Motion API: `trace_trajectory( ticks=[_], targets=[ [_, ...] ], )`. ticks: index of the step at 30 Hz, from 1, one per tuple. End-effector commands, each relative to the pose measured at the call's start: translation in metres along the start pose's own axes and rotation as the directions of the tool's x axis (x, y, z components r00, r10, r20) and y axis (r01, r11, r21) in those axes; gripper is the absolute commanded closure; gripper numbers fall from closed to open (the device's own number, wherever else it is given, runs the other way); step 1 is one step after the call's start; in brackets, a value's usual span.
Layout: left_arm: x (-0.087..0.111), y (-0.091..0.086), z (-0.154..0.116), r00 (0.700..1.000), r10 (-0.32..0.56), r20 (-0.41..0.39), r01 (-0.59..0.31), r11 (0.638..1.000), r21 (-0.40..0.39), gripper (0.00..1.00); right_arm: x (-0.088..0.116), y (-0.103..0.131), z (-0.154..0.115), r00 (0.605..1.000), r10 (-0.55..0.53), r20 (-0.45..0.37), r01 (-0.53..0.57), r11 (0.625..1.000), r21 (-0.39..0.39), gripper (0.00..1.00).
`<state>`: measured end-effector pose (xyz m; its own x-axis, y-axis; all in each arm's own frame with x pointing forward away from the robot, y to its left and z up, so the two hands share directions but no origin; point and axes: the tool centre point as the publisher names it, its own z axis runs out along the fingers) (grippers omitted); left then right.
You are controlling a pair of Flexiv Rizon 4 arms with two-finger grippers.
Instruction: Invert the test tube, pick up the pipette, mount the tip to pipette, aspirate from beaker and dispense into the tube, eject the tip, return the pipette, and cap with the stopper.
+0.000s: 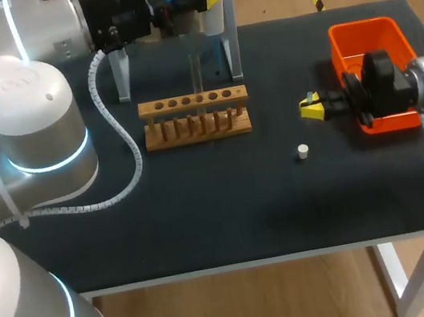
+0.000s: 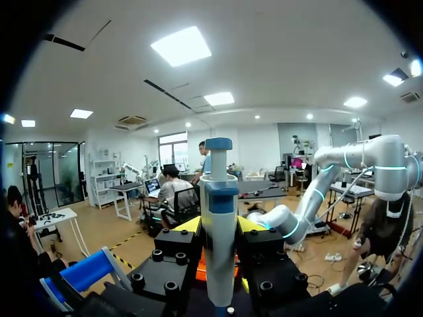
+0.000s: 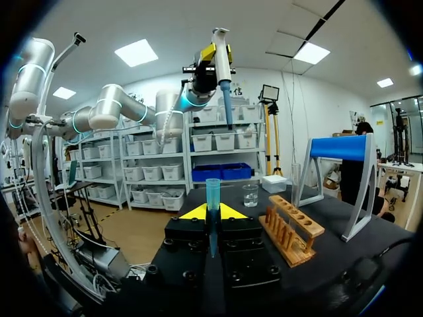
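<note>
My left gripper (image 2: 219, 228) is shut on the white and blue pipette (image 2: 219, 218), held upright and high at the table's far side (image 1: 212, 12). From the right wrist view the pipette (image 3: 222, 63) hangs well above and ahead of the right gripper, with its shaft pointing down. My right gripper (image 3: 211, 214) (image 1: 311, 109) is shut on a translucent blue pipette tip (image 3: 212, 195), and it sits beside the orange bin. A clear test tube (image 3: 295, 179) stands in the wooden rack (image 1: 195, 118). The beaker (image 3: 250, 195) stands to the left of the rack. The white stopper (image 1: 302, 152) lies on the mat.
An orange bin (image 1: 367, 39) sits at the right edge, partly under my right wrist. The pipette stand (image 1: 233, 49) with a blue top (image 3: 344, 148) rises behind the rack. My left arm's white cable (image 1: 123, 141) loops over the mat on the left.
</note>
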<state>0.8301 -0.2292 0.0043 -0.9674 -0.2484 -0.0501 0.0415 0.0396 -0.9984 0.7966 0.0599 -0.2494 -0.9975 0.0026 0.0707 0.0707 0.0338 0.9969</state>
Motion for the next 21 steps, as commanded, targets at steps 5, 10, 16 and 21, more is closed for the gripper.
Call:
trace_trajectory(
  ticks=[5, 10, 16, 21],
  targets=[
    [0.0, -0.001, -0.001, 1.0, -0.001, -0.001, 0.001, 1.0, -0.001, 1.0, -0.007, 0.007, 0.02, 0.999, -0.022, -0.025, 0.023, 1.0, 0.009, 1.0],
    [0.0, -0.001, -0.001, 1.0, -0.001, -0.001, 0.001, 1.0, -0.001, 1.0, -0.006, 0.011, 0.034, 0.998, -0.032, -0.044, 0.033, 0.999, 0.009, 1.0],
    [0.001, -0.001, -0.003, 1.0, -0.009, 0.0, 0.009, 1.0, -0.001, 1.0, -0.004, 0.012, 0.041, 0.998, -0.034, -0.051, 0.034, 0.999, 0.002, 1.0],
    [0.002, -0.004, -0.006, 1.0, -0.016, 0.003, 0.016, 1.0, 0.018, 1.0, -0.003, 0.011, 0.043, 0.998, -0.032, -0.055, 0.032, 0.999, 0.0, 1.0]
  ],
)
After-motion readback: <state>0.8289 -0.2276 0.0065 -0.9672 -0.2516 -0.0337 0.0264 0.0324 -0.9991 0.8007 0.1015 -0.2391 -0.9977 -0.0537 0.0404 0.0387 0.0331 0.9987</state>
